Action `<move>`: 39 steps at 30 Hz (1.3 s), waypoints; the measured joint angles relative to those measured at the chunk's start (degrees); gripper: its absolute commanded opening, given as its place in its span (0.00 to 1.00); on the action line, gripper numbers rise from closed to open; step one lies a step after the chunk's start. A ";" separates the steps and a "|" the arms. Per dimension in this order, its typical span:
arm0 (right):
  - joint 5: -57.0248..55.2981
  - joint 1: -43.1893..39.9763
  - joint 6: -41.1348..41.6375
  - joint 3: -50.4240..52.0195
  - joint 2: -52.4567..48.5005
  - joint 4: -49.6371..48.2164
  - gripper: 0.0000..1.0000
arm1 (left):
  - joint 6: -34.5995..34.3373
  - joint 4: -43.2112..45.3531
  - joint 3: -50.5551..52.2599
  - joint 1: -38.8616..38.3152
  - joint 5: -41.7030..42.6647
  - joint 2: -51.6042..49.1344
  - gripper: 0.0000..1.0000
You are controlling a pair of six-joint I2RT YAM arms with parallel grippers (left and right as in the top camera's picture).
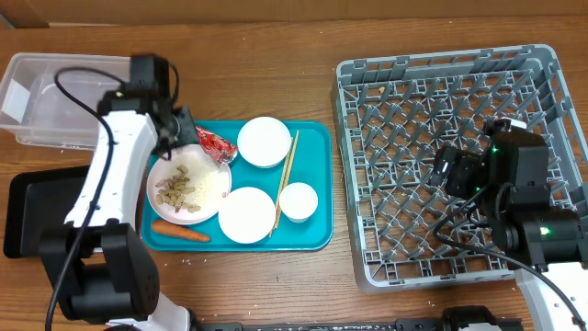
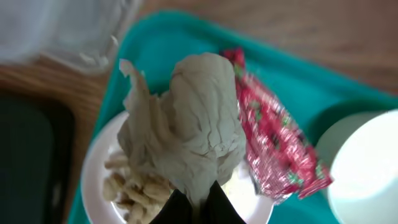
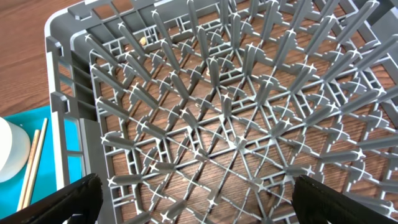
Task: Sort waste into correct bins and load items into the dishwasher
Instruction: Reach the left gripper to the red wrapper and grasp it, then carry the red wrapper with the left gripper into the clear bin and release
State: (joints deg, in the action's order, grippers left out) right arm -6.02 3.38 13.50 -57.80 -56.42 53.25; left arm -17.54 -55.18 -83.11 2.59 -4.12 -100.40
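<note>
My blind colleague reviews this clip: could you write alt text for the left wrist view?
The left pincer is shut on a white crumpled tissue wad, over a white round plate of beige food scraps. A red crumpled wrapper lies beside it on the flat teal serving tray.

Overhead light: even and fairly bright from above, warm on the wooden counter; shadows soft and short.
Glare: the white bowl is nearly blown out, its surface flat.
Left wrist focus: the tissue wad sits very close and soft; the red wrapper and teal tray smear (background blurriest).
Right wrist sharpness: the grey rack is crisp mid-frame; its lattice bows toward the corners.
</note>
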 measured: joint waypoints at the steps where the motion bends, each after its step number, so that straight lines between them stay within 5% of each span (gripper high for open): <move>1: 0.00 -0.02 -0.02 0.00 0.00 0.00 1.00 | 0.66 -0.07 -1.97 0.26 -0.96 0.00 0.07; 10: -0.04 0.00 -0.02 0.00 0.00 0.33 1.00 | 2.51 13.25 -7.80 7.82 -6.56 0.00 0.08; 13: -0.02 -0.02 0.00 0.00 0.00 0.35 1.00 | 2.62 16.11 -7.80 11.45 -7.26 -0.02 0.56; 16: -0.02 0.00 0.00 0.00 0.00 0.33 1.00 | 2.86 17.88 -7.82 13.66 -7.74 -0.76 0.70; 22: -0.04 -0.02 -0.02 0.00 0.00 0.33 1.00 | 2.93 18.78 -7.82 14.43 -6.29 -3.39 0.71; 26: -0.02 -0.02 -0.02 0.00 0.00 0.31 1.00 | 2.89 17.05 -7.89 14.10 3.63 -3.45 0.72; 31: -0.04 0.00 -0.02 0.00 0.00 0.33 1.00 | 1.33 8.50 -7.98 10.08 14.75 -3.48 0.86; 39: -0.02 0.00 -0.04 0.00 0.00 0.33 1.00 | -0.96 1.53 -8.00 1.18 15.02 -6.69 0.89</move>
State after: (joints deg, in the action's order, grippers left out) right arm -6.04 3.38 13.45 -57.80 -56.42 53.58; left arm -18.50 -53.65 -91.11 3.77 10.90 -107.09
